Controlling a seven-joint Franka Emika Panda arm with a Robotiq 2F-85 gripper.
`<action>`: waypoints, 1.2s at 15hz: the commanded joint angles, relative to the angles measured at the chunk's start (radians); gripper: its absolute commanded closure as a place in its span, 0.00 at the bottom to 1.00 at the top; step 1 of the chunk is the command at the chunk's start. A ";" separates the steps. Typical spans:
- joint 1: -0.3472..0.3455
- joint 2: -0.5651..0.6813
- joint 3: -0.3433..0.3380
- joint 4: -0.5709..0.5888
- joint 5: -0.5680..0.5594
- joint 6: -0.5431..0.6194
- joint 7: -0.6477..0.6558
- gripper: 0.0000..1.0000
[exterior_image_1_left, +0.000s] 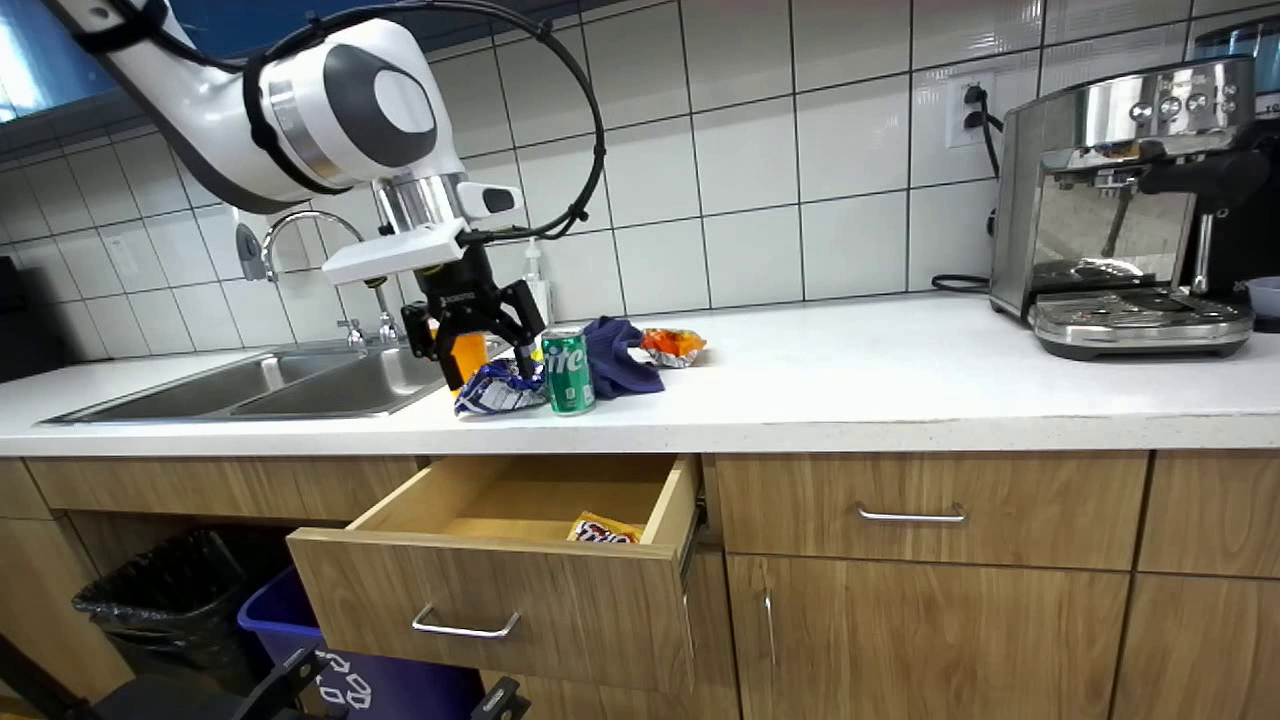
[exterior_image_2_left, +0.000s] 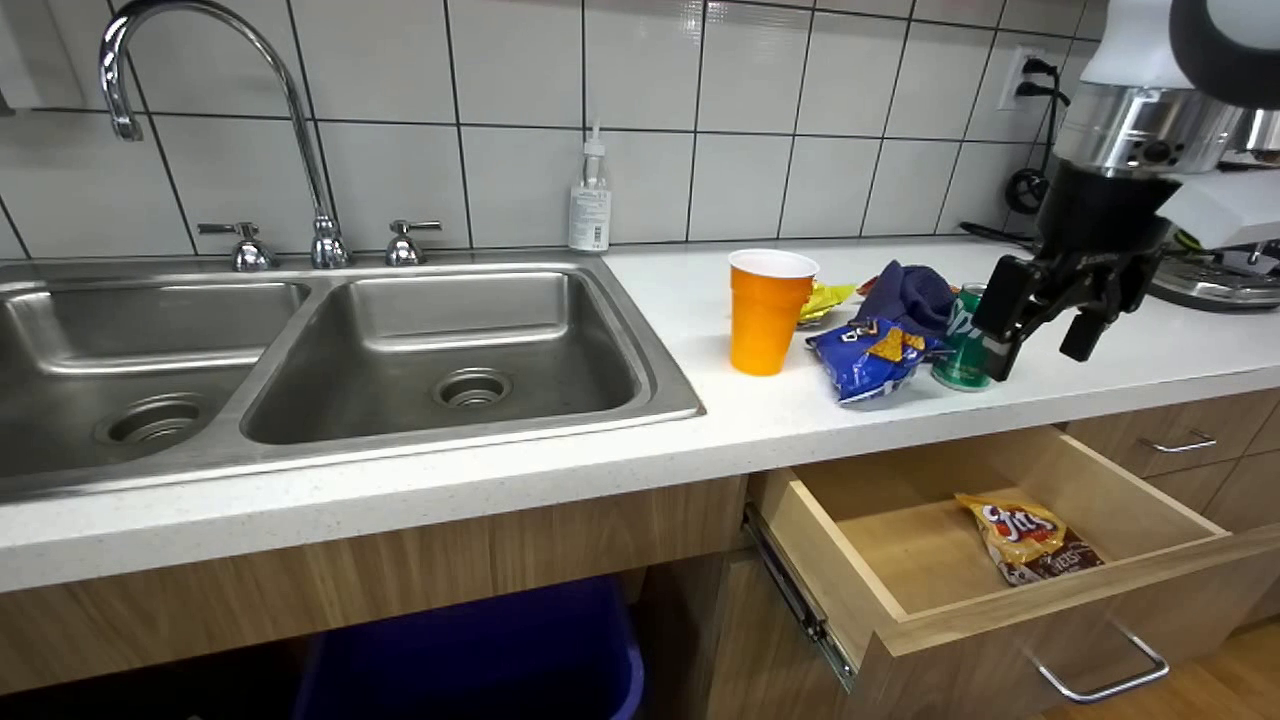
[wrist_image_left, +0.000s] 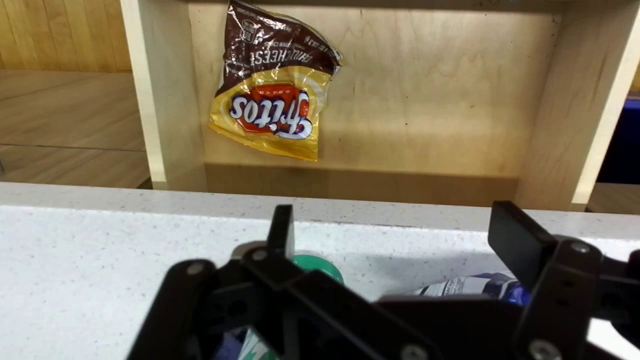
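Note:
My gripper (wrist_image_left: 393, 212) is open above the counter, fingers pointing down and wide apart, nothing between them. In an exterior view the gripper (exterior_image_1_left: 490, 376) overlaps a crumpled blue chip bag (exterior_image_1_left: 500, 388); whether it touches I cannot tell. Beside that bag stands an upright green can (exterior_image_2_left: 962, 350), partly hidden by the fingers in the wrist view. A purple cloth (exterior_image_1_left: 620, 360) lies behind the can, and an orange cup (exterior_image_2_left: 765, 320) stands near the blue bag. Below the counter edge, a yellow and brown Fritos bag (wrist_image_left: 275, 95) lies in a pulled-out drawer (wrist_image_left: 415, 100).
A yellow bag (exterior_image_2_left: 825, 300) and an orange wrapper (exterior_image_1_left: 673, 346) lie by the cloth. The double sink (exterior_image_2_left: 680, 400) with its tall faucet (exterior_image_2_left: 300, 110) adjoins. A coffee machine (exterior_image_1_left: 1120, 200) stands along the counter. Under the sink are a blue bin (exterior_image_1_left: 400, 680) and a black-bagged bin (exterior_image_1_left: 180, 600).

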 joint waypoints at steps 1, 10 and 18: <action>0.012 -0.027 0.015 0.002 0.045 -0.022 -0.072 0.00; 0.017 -0.008 0.022 0.005 0.035 -0.002 -0.061 0.00; 0.020 -0.017 0.019 0.009 0.048 0.010 -0.085 0.00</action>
